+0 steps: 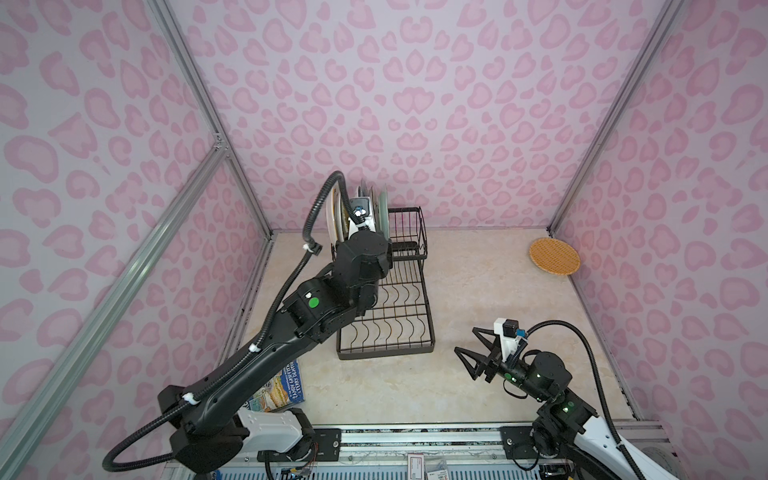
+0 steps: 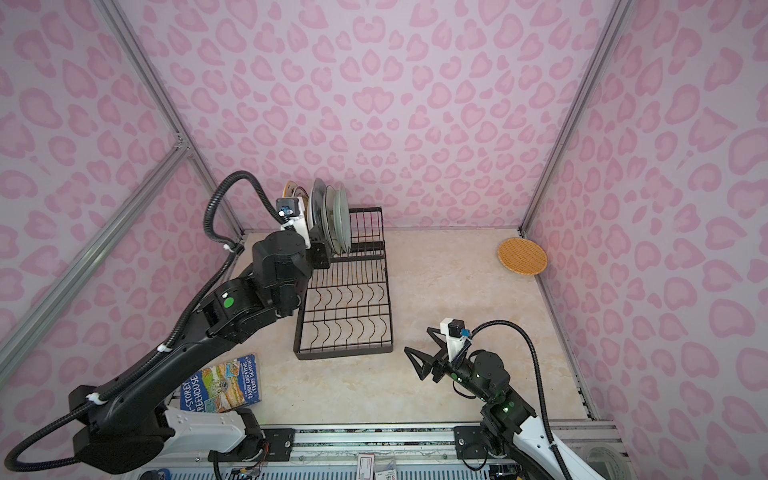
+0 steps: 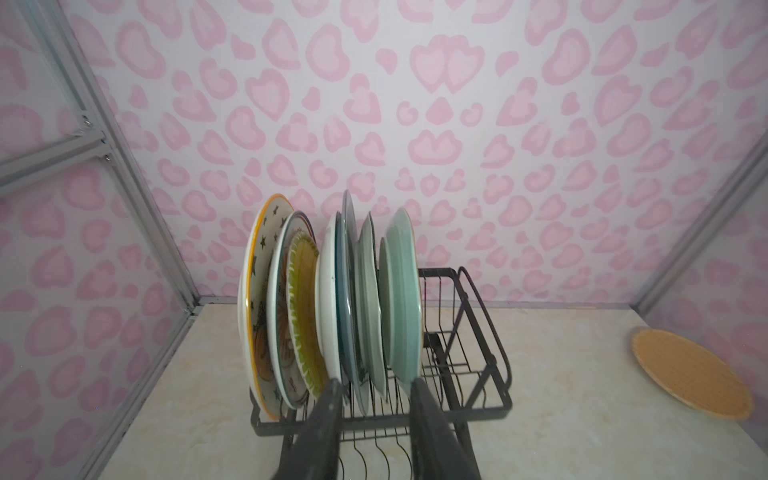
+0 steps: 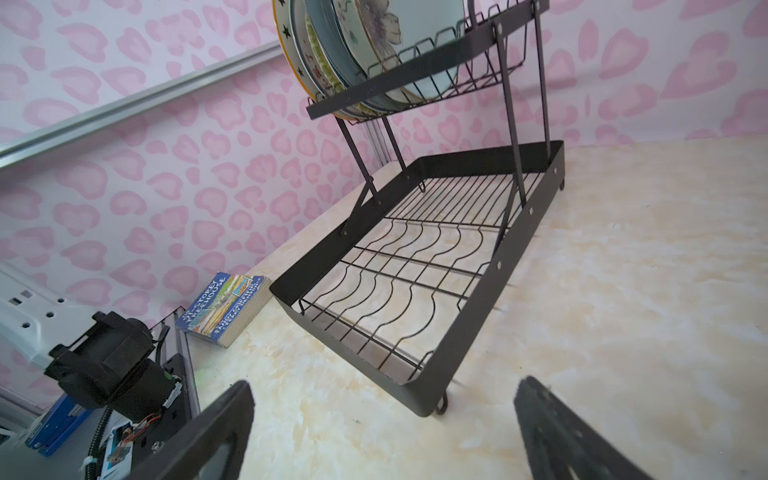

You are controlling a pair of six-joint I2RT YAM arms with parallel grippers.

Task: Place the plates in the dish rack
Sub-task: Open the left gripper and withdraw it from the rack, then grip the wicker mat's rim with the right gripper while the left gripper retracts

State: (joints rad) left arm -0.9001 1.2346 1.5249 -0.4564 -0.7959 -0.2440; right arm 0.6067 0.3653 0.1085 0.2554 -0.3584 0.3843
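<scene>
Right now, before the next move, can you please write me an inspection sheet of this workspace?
Surface: beige marbled table, no spills seen.
Job's things: dish rack stands on the table. The plates stand upright in its raised tier. Its lower tray holds nothing. One orange woven plate lies flat in the far right corner.
Clutter: a book lies at the table's front left.
Grippers: left gripper is in front of the racked plates, jaws parted, holding nothing. Right gripper is above the table, jaws wide, holding nothing.
Cables: left hose loops close to the plates. Right hose arcs over its arm.
Surroundings: pink heart-print walls and an aluminium frame.
</scene>
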